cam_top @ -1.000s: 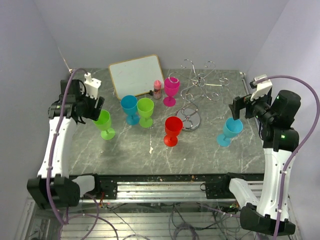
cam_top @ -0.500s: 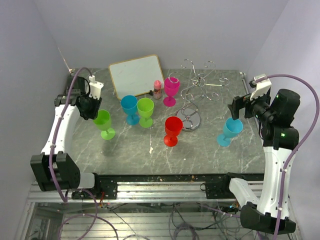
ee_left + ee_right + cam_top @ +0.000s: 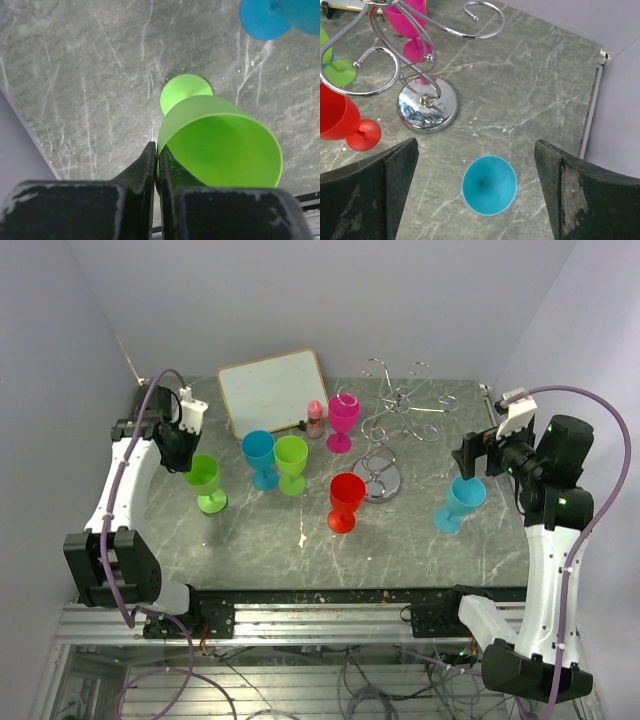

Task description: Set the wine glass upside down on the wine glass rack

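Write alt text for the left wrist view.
The left tool pinches the rim of a green glass, one finger inside the bowl and one outside, seen from above looking into the bowl. The glass's foot shows beyond the bowl against a grey marbled table; part of a blue glass sits in the top right corner.
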You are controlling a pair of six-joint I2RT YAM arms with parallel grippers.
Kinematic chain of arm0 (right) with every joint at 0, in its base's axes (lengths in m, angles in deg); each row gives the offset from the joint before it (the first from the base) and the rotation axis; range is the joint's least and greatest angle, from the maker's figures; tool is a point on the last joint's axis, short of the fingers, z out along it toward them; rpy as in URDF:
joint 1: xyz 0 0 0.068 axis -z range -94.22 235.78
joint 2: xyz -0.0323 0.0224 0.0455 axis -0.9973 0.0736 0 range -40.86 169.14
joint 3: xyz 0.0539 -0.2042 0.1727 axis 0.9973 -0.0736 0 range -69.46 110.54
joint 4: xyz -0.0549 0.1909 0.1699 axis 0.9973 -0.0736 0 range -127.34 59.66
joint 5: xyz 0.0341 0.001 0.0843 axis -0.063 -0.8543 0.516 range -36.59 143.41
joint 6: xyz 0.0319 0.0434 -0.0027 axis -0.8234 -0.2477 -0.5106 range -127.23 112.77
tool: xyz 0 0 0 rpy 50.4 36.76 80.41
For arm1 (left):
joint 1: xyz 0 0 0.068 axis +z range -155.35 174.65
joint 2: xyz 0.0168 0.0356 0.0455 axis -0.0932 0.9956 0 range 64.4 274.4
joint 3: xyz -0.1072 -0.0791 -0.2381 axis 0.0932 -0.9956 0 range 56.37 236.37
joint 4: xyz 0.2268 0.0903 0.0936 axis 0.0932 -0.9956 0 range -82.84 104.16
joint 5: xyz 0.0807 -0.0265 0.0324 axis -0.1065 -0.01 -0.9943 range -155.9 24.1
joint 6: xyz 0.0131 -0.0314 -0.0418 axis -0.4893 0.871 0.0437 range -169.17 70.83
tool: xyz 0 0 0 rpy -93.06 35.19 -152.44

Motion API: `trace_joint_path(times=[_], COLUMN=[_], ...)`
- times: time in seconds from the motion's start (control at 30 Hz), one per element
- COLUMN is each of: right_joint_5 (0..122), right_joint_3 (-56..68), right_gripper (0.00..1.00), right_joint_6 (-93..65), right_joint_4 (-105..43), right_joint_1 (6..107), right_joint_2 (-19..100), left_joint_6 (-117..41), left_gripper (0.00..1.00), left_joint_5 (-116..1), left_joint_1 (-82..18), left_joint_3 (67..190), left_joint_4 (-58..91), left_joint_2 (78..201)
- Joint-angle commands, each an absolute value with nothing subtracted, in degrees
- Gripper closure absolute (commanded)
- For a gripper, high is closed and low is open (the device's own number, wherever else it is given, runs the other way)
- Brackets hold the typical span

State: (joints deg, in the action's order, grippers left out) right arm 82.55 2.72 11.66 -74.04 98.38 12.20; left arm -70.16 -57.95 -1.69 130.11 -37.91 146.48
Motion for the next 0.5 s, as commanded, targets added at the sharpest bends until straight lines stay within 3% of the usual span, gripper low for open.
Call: trace_joint_path(times=[0.0, 0.47], right_joint_5=[83.4, 86.8], right_joint_3=[2.8, 6.6], right_gripper=[0.00, 0.00], right_joint_6=[11.4, 11.6], right_joint_4=[-73.8, -77.4], right_joint_1=[98.7, 102.8], right_joint_2=[12.4, 12.2], left_joint_6=[-70.0, -75.5], left_gripper=[0.90, 0.93], left_joint_5=[-58.7, -60.0], left_joint_1=[-1.5, -2.7], left_joint_3=[135.4, 154.4], left_joint_4=[-42.0, -50.7], left_joint_2=[144.5, 133.7])
